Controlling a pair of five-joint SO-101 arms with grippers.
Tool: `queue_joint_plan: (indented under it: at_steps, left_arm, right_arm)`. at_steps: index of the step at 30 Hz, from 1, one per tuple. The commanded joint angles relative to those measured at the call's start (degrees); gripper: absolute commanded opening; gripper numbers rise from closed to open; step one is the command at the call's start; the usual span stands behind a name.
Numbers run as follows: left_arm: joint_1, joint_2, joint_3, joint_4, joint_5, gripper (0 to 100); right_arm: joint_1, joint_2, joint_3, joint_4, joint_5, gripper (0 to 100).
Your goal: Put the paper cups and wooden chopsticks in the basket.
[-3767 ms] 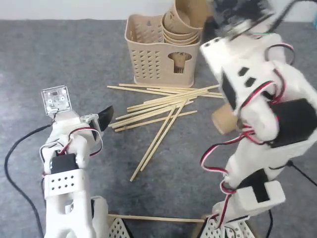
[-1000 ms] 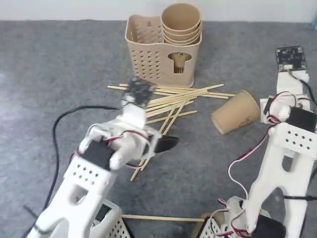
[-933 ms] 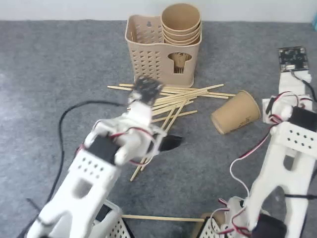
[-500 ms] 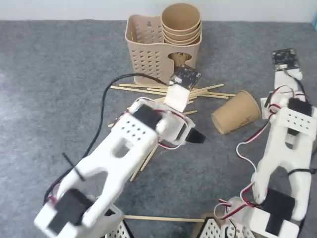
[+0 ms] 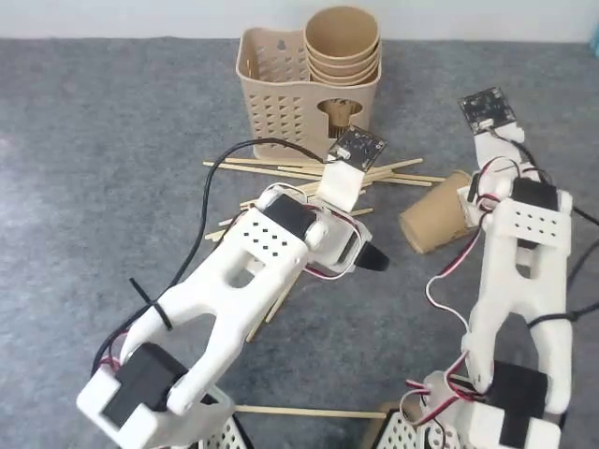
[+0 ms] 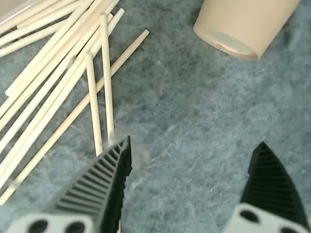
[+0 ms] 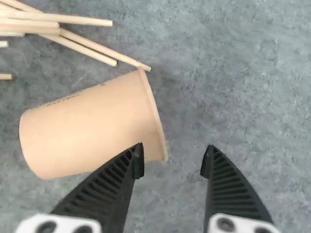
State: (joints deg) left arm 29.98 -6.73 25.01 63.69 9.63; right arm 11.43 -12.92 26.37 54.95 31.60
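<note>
The right gripper (image 7: 174, 153) hangs low over the fallen cup (image 7: 87, 131), jaws apart. One finger sits above the cup's wall just behind the rim and the other above bare carpet past the mouth. The left gripper (image 6: 194, 145) is wide open too, over the carpet between the heap of chopsticks (image 6: 58, 87) and the closed bottom of that cup.

As I read it, the step in hand is picking up this loose cup. It lies on its side near the chopsticks and apart from the basket (image 5: 281, 103), where a stack of cups (image 5: 343, 37) already stands.

I'd catch the rim with one finger inside the mouth and one outside, then squeeze gently, because thin paper buckles and a round cup rolls if nudged. Two chopstick tips lie right by the rim, so the lift should go straight up to keep from dragging them. With both arms this close to one cup, only one should go in.

The floor of it all is a grey, short-pile carpet (image 5: 94, 140). It should stop the sticks sliding but leaves no gap beneath them. One stray chopstick (image 5: 309, 412) lies between the arm bases. A pale wall runs along the far edge.
</note>
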Motion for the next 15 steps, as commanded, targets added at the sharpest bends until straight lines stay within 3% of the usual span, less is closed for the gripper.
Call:
queue_joint_plan:
  at_steps: [1,15]
  left_arm:
    - [0.09,-0.35,-0.84,-1.05,0.7,36]
    - [0.0,-0.09,-0.75,-1.05,0.62,36]
  right_arm:
    - [-1.19,-1.45,0.88,-0.57,0.97,20.6]
    - [-2.68,9.36,5.1,-11.82,5.71,20.3]
